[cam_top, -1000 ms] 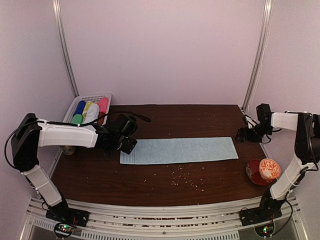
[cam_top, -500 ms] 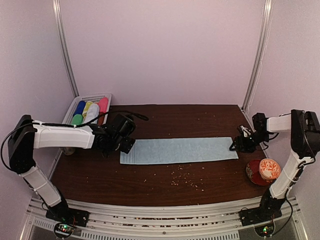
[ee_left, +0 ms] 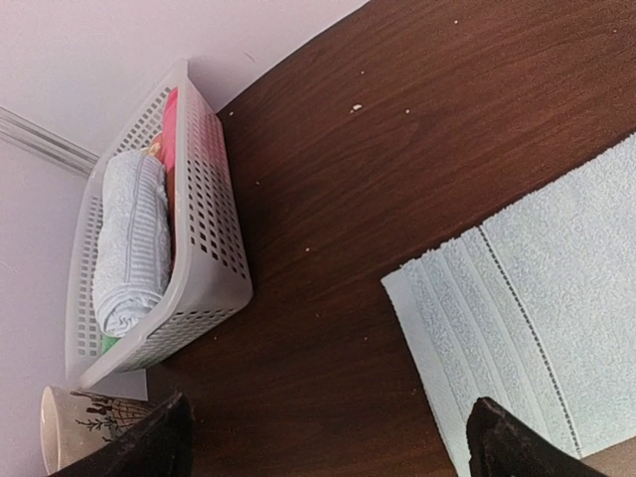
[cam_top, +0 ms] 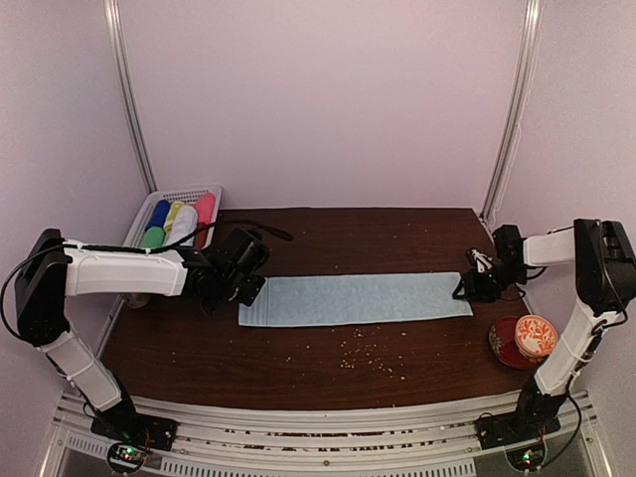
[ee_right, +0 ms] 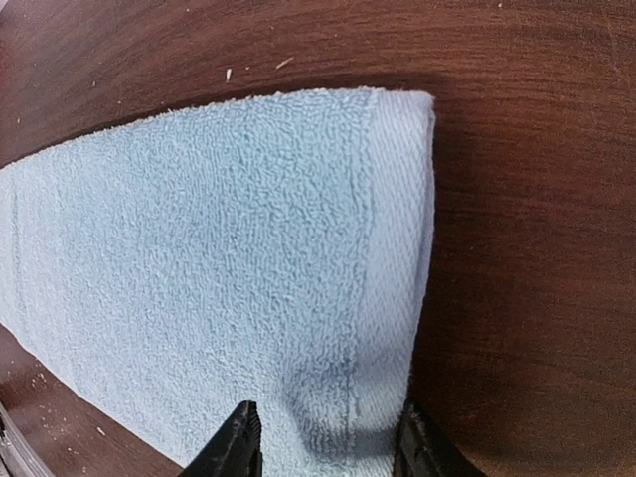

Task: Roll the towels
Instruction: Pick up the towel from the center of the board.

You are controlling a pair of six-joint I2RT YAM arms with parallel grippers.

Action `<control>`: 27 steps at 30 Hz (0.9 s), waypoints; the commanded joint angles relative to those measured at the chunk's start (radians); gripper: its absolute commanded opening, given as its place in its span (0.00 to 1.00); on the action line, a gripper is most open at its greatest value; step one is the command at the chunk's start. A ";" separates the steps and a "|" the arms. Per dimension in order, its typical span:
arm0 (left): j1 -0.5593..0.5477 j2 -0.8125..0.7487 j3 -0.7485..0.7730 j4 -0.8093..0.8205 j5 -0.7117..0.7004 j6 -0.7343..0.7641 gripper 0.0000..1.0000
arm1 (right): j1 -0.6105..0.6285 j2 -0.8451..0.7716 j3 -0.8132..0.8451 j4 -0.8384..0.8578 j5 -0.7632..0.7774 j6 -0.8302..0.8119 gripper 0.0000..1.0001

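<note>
From above, a pale blue towel lies flat across the table, with the left gripper at its left end and the right gripper on its right end.

Left wrist: the left gripper gapes wide above bare wood. The towel corner lies to the right, and a rolled towel sits in the basket.

Right wrist: the right gripper stands half-closed astride the puckered hem of the towel. I cannot tell whether it grips.

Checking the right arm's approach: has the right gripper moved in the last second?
Yes. In the top view the right gripper has shifted left and down, to the right end of the towel, which lies unmoved.
</note>
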 commanded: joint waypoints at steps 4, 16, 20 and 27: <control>-0.014 0.007 0.035 -0.023 -0.044 -0.019 0.98 | 0.017 0.081 -0.029 0.008 0.114 0.048 0.30; -0.016 0.026 0.025 -0.027 -0.040 -0.023 0.98 | 0.028 0.071 0.027 -0.027 0.194 0.040 0.00; -0.016 0.018 0.004 -0.024 -0.024 -0.031 0.98 | -0.030 0.026 0.054 -0.063 0.194 0.019 0.00; -0.016 -0.029 -0.054 0.034 0.052 -0.030 0.98 | -0.099 -0.063 0.082 -0.110 0.201 -0.009 0.00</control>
